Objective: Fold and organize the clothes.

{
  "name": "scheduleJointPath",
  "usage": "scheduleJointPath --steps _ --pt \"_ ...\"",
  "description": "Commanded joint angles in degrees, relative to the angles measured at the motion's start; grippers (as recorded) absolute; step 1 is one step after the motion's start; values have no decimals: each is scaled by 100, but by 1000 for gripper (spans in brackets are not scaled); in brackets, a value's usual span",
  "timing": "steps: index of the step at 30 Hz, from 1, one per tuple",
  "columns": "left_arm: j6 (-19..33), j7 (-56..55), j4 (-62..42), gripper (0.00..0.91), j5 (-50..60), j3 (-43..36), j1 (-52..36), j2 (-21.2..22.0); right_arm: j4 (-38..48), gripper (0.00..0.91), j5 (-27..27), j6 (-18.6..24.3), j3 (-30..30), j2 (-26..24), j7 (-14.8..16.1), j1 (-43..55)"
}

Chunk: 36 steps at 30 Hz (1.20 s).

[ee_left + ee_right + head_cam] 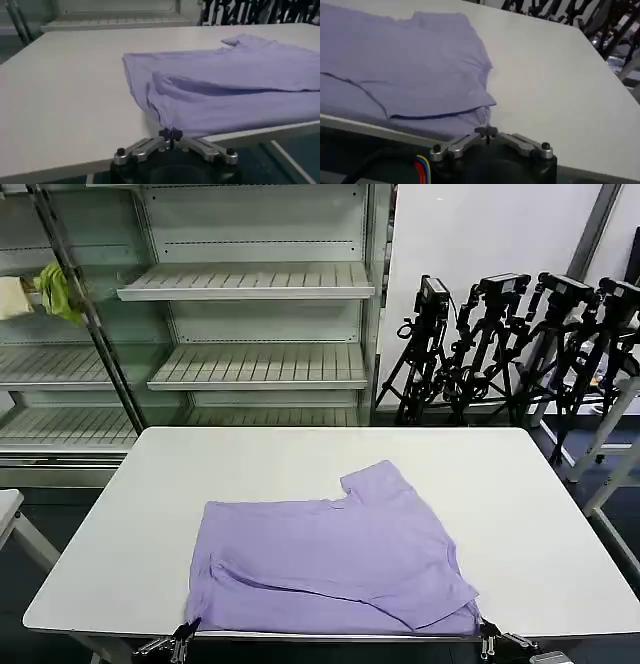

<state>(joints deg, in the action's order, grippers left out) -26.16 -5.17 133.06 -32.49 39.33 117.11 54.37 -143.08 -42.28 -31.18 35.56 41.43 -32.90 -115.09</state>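
Observation:
A lavender T-shirt [330,559] lies on the white table [250,464], partly folded, with one sleeve [378,482] pointing to the far side and its near hem along the table's front edge. My left gripper [186,634] sits at the shirt's near left corner. In the left wrist view the left gripper [170,134] is shut, with the corner of the T-shirt [235,85] running down into the pads. My right gripper [487,636] is at the near right corner. The right wrist view shows the right gripper [486,131] shut on the T-shirt [410,65] there.
Metal shelves [250,364] stand behind the table, with a yellow-green cloth [58,289] on one at the far left. Camera tripods [500,344] cluster at the back right. Bare tabletop surrounds the shirt on the left, right and far sides.

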Motion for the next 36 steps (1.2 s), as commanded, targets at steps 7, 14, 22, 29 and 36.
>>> scheduleJointPath --steps 7,14,22,29,36 --pt "-57 -90 127 907 274 -46 108 128 -28 907 98 -7 -8 7 3 8" --pt "-110 -219 356 907 400 201 154 225 -89 907 32 -15 102 -14 -17 73" --pt "-100 -228 300 907 515 345 -20 236 -85 907 17 -50 67 11 -18 245" --pt "9 -244 166 907 458 384 -292 251 -43 907 42 -31 52 89 0 220" --pt "-26 -256 252 907 368 461 -280 239 -46 907 58 -31 69 102 19 166"
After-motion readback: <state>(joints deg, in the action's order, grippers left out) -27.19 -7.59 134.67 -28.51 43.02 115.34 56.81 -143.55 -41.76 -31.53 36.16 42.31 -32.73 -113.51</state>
